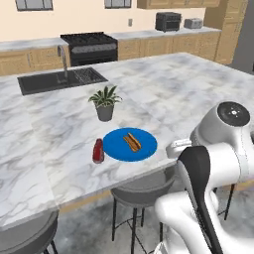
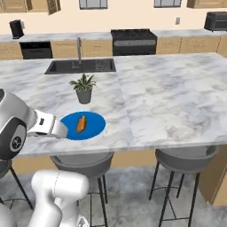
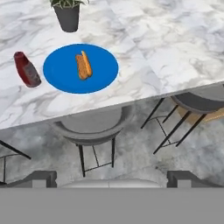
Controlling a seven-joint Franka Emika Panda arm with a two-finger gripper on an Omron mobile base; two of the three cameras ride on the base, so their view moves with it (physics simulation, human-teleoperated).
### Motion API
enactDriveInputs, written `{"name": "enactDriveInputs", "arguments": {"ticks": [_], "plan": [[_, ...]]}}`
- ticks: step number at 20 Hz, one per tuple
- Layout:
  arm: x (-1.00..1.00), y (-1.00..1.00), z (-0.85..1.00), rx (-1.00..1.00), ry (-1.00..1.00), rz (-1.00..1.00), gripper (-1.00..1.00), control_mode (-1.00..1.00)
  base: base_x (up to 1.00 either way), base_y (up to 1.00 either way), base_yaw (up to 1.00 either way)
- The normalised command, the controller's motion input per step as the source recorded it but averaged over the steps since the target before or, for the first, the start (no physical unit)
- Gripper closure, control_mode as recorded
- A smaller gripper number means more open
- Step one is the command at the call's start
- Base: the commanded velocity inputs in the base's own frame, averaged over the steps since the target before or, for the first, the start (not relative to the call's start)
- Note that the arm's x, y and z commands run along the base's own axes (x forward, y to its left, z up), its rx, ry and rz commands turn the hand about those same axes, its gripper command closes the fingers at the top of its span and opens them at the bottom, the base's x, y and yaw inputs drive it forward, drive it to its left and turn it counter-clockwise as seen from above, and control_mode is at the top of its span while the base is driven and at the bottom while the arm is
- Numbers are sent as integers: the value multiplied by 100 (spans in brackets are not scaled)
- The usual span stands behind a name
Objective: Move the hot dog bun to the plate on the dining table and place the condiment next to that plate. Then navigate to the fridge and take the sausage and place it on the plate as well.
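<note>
Marble covers the long dining surface (image 1: 163,84), where the hot dog bun (image 1: 132,142) already lies on the blue plate (image 1: 115,149) and the condiment bottle (image 1: 98,151) stands just beside its rim. The gripper (image 3: 111,178), drawn back over the stools, stands wide and empty. Judging by this, the first steps look finished; next comes driving to the fridge for the sausage.

One bun (image 3: 83,65), one blue plate (image 3: 59,76), one red bottle (image 3: 26,69), one potted plant (image 1: 104,102), three stools (image 3: 94,127)
</note>
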Motion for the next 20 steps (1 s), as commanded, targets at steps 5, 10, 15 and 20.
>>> {"name": "enactDriveInputs", "arguments": {"ticks": [5,10,15,20], "plan": [[0,0,0,0,0,0,-100,100,-10,-77,-60],[0,0,0,0,0,0,-100,100,12,-100,-54],[0,0,0,0,0,0,-100,100,38,-100,-43],[0,0,0,0,0,0,-100,100,50,-100,-33]]}}
